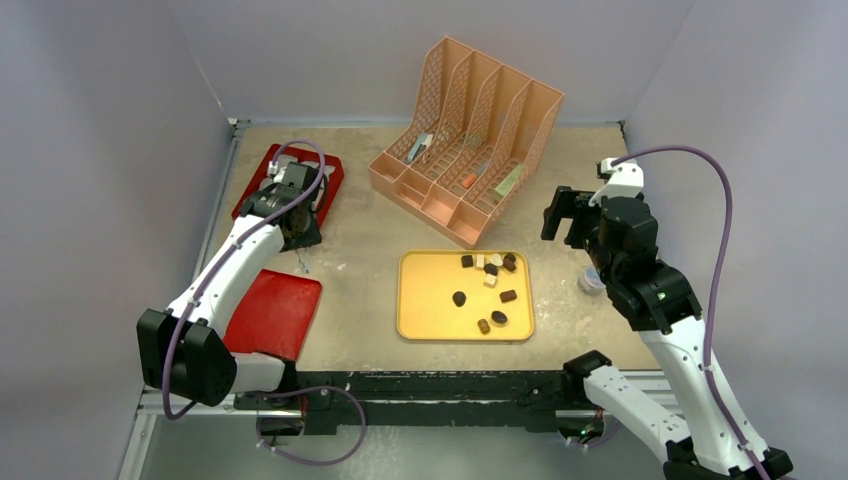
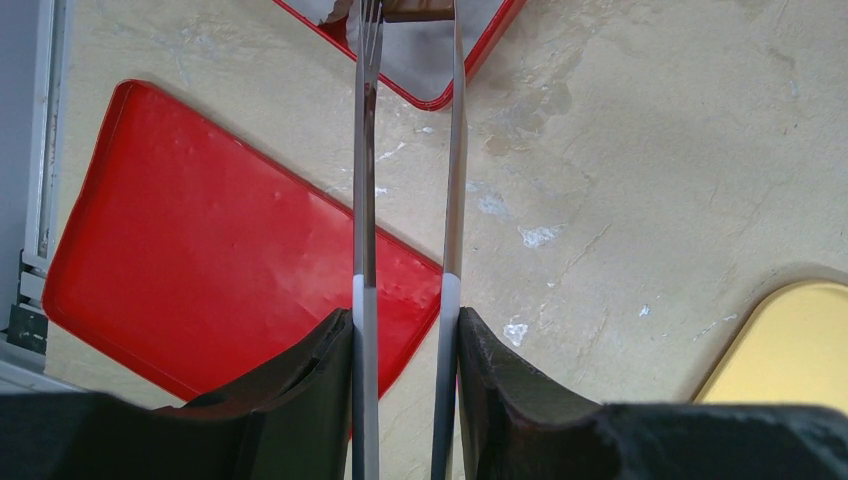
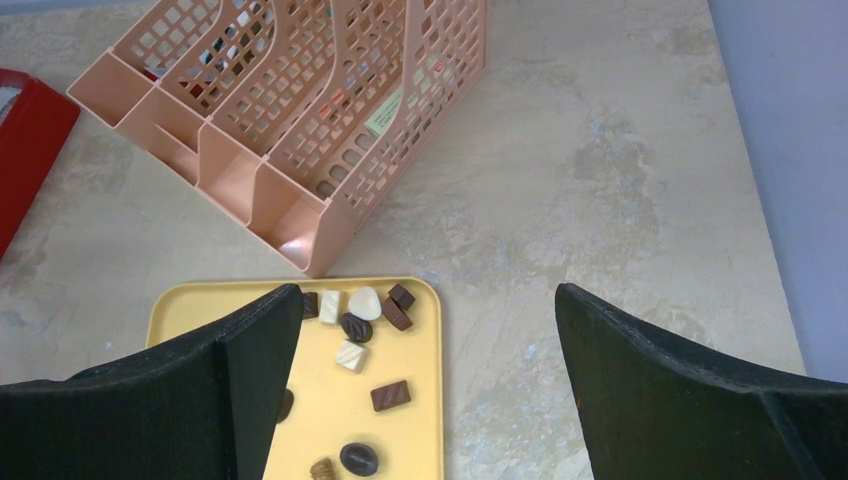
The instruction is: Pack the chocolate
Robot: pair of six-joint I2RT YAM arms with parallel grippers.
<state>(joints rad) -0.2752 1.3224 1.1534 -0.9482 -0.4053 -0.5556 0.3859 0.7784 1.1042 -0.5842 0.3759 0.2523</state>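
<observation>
Chocolate pieces, small brown and cream bites, lie on the yellow plastic tray. In the top view they sit at eight o'clock from the wide-open right gripper, the nearer arm. The left gripper clenches metal tweezers by the red box.

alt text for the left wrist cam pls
The left gripper clamps a pair of metal tweezers whose arms reach up to a red box at the top edge, where a brown piece sits between the tips. A red lid lies flat on the beige table at picture left; a yellow tray corner shows at lower right.
</observation>
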